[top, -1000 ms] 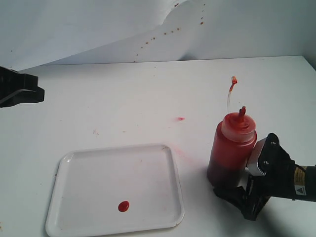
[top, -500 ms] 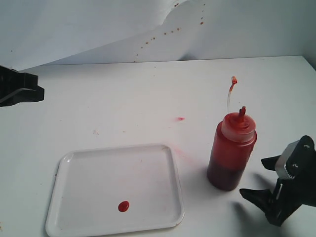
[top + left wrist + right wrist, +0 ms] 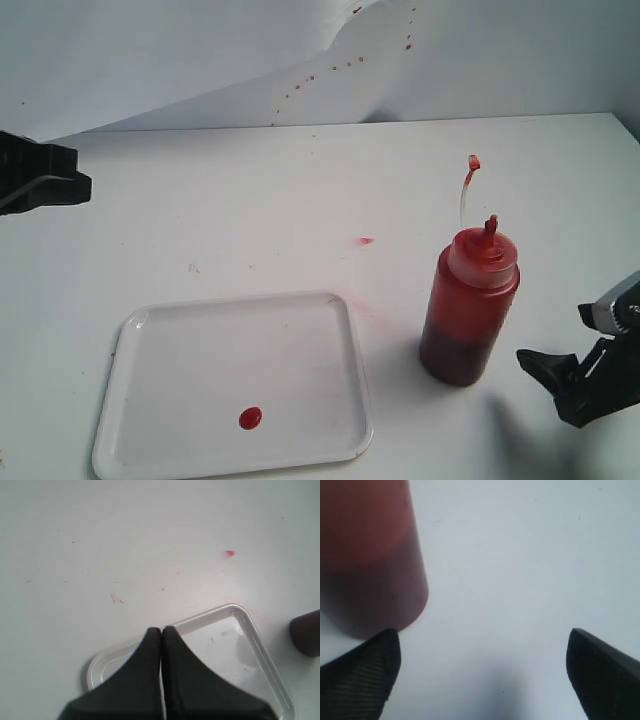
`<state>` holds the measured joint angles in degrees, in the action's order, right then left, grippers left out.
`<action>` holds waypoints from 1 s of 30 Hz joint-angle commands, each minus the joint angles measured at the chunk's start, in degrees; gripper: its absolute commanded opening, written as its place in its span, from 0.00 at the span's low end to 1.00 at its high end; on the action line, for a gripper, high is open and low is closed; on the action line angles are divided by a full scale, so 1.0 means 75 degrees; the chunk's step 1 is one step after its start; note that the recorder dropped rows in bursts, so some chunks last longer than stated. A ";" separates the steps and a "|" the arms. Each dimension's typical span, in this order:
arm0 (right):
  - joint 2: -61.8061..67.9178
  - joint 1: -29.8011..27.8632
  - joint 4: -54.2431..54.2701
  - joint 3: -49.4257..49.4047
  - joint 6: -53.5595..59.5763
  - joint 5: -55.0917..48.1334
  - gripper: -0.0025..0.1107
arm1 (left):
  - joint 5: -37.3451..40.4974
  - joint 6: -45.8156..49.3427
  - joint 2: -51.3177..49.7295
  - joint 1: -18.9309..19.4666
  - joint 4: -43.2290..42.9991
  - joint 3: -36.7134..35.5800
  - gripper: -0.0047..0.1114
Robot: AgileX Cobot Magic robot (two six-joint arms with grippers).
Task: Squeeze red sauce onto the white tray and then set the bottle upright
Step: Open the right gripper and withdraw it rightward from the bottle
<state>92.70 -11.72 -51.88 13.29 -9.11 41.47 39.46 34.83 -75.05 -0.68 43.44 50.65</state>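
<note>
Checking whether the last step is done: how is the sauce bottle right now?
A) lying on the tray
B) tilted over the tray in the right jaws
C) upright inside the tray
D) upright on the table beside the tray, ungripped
D: the bottle stands upright on the table beside the tray, and the right gripper sits clear of it, jaws open.

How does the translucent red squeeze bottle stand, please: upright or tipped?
Upright: the translucent red squeeze bottle rests on its base, nozzle pointing up.
</note>
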 commanded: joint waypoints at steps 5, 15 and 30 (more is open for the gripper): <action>-0.0060 -0.0037 0.0150 -0.0063 -0.0051 0.0798 0.75 | -0.0084 -0.0020 0.0046 0.0008 0.0063 -0.0049 0.04; -0.0060 -0.0037 0.0147 -0.0063 -0.0051 0.2064 0.75 | -0.0112 -0.0020 0.0033 0.0008 0.0063 -0.0049 0.04; -0.0060 -0.0037 0.1627 0.1838 -0.4295 -0.1633 0.02 | -0.1398 -0.0350 -0.0779 0.0008 -0.0326 -0.0049 0.04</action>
<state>92.56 -11.84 -33.16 22.87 -31.21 36.25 31.17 34.41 -78.23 -0.68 41.45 50.65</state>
